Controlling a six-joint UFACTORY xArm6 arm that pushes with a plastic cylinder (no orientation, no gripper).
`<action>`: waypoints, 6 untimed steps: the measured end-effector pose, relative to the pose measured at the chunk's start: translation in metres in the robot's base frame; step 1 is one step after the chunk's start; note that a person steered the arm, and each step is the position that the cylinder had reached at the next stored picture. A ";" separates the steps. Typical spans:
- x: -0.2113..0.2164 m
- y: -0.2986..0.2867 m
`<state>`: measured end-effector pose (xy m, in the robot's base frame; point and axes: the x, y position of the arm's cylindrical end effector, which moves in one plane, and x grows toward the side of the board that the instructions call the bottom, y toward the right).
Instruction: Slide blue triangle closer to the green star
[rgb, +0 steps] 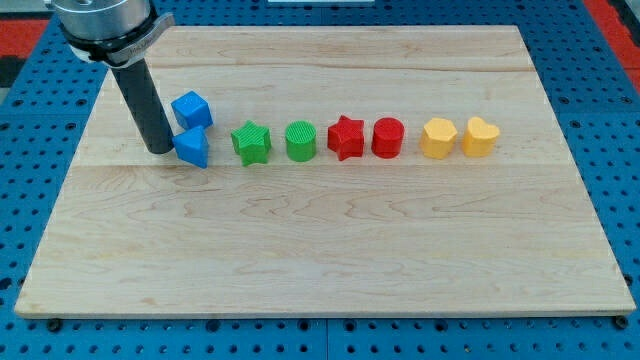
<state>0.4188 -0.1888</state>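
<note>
The blue triangle (192, 147) lies on the wooden board at the view's left. The green star (251, 142) sits a short gap to its right. My tip (160, 149) rests on the board right against the triangle's left side. The dark rod rises from it toward the view's top left. A blue cube (191, 108) sits just above the triangle, close to the rod's right side.
A row continues to the view's right of the star: a green cylinder (300, 140), a red star (346, 137), a red cylinder (388, 137), a yellow block (437, 137) and a yellow heart-like block (480, 136). The board (330, 250) lies on a blue pegboard.
</note>
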 end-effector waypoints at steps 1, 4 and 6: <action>0.009 -0.005; 0.019 -0.001; 0.019 0.021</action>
